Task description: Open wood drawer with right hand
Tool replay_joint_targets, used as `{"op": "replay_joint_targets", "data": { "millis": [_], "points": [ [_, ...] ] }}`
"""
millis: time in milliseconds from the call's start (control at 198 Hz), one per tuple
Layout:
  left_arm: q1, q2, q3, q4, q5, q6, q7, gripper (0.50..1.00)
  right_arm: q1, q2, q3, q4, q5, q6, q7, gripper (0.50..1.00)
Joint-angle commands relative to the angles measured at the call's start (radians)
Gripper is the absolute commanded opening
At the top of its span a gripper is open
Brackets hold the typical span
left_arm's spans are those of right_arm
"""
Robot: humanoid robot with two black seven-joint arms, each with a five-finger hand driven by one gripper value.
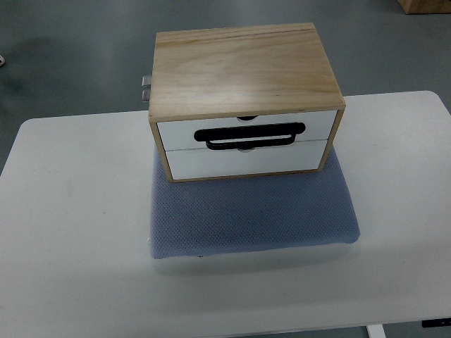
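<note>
Wooden drawer box, smooth white fronts, black loop handle, dimpled blue mat

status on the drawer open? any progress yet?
Nothing done yet. The wooden drawer box sits on the blue mat on the white table, both white drawer fronts flush and closed. Nothing in hand: no robot hand is in view. Left: bring the right hand in, take the black handle, pull the drawer out.

A white table carries 1 blue-grey mat, apparently padded, under the wooden drawer box.
</note>
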Motion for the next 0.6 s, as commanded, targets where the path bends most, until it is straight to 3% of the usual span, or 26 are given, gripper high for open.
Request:
{"op": "replay_joint_targets", "data": {
  "millis": [0,157,435,597],
  "points": [
    [0.000,0.000,0.000,0.001,0.000,0.000,0.000,1.000,0.060,-0.008,-0.061,0.015,-0.066,0.000,0.009,0.944],
    [0.000,0.000,0.000,0.001,0.000,0.000,0.000,1.000,0.069,-0.005,-0.066,0.075,-0.134,0.000,0.009,0.944],
    [0.000,0.000,0.000,0.001,0.000,0.000,0.000,1.000,0.080,-0.138,-0.058,0.537,-0.301,0.000,0.004,0.944],
    [0.000,0.000,0.000,0.001,0.000,0.000,0.000,1.000,0.080,-0.129,-0.058,0.560,-0.310,0.000,0.004,0.944]
  ]
}}
